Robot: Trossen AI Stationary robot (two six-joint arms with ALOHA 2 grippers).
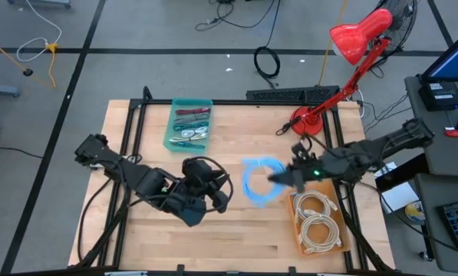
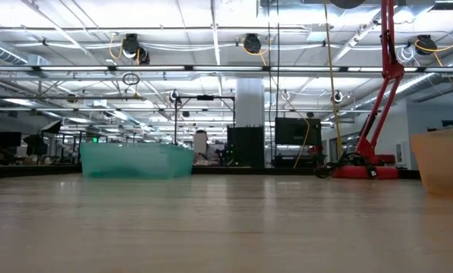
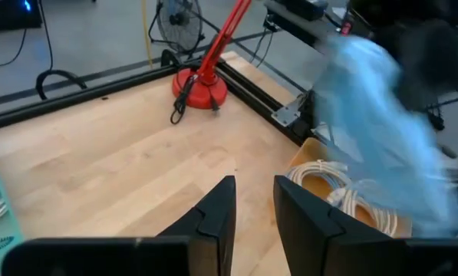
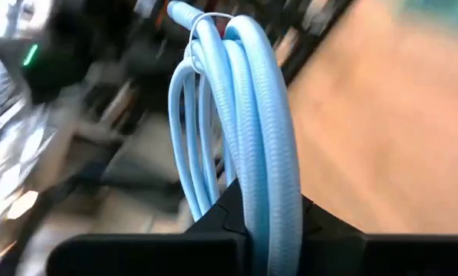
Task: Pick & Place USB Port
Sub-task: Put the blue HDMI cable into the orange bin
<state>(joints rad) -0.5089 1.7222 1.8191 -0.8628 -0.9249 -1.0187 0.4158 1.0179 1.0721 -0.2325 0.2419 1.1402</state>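
Right claw (image 4: pixel 252 211) is your working one: its fingers are pinched tight on a coil of light blue cable (image 4: pixel 236 100), which the right wrist view shows standing up out of the grip, loops bunched and bound near the top by a thin tie. From above, you can see that blue coil (image 1: pixel 261 181) over the middle of the desk (image 1: pixel 136 153), just beside the tan box (image 1: pixel 318 222) of white cables (image 1: pixel 318 234) at the right edge. It looks lifted, since the low view shows no blue on the boards, but you cannot tell its height.

Your left claw (image 3: pixel 252 211) sits left of centre, fingers a little apart with nothing between them, facing the blue bundle, which shows only as a smear in its view.

I judge the likely goal to be the tan box at the right edge, already holding the white cables; that is a guess from the task alone.

What could bite you from here:
- You hold only a few strands at the bottom of the coil. A quick swing could let the loops sag or slip out.
- Trailing loops could snag the box rim or the white cables if you travel low.
- The left arm lies between the coil and the tray; a swing that way could brush it.
- The red lamp (image 1: pixel 344 69) arches over the back right corner, so a high lift there risks its arm.
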